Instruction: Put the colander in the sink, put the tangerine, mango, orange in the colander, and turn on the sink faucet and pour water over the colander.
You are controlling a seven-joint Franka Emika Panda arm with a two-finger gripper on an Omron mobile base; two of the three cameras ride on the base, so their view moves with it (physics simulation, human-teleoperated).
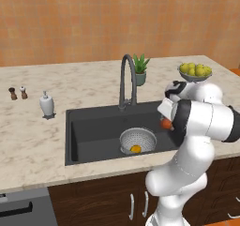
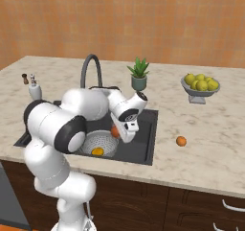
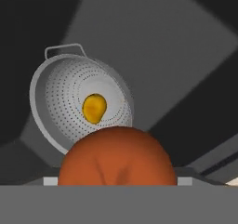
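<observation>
The silvery colander [image 1: 145, 135] [image 2: 106, 140] [image 3: 56, 102] stands in the dark sink [image 1: 93, 126] [image 2: 146, 129], right of the drain side, with a yellow mango [image 1: 135, 149] [image 2: 97, 151] [image 3: 94, 108] inside. My gripper [image 1: 165, 123] [image 2: 115, 132] hangs over the sink's right part, above and beside the colander, shut on a reddish-orange round fruit, seemingly the tangerine [image 1: 166, 124] [image 2: 115, 132] [image 3: 117, 155]; the fingertips show on both sides of the fruit. A smaller orange [image 2: 181, 141] lies on the counter right of the sink. The dark gooseneck faucet [image 1: 126, 77] [image 2: 91, 69] arches behind the basin; no water runs from it.
A footed bowl of yellow fruit [image 1: 195, 71] [image 2: 201, 85] sits at the back right. A potted plant [image 1: 140, 70] [image 2: 139, 74] stands beside the faucet. A white soap dispenser [image 1: 46, 104] [image 2: 34, 90] and two small shakers [image 1: 18, 93] [image 2: 25, 78] are left of the sink.
</observation>
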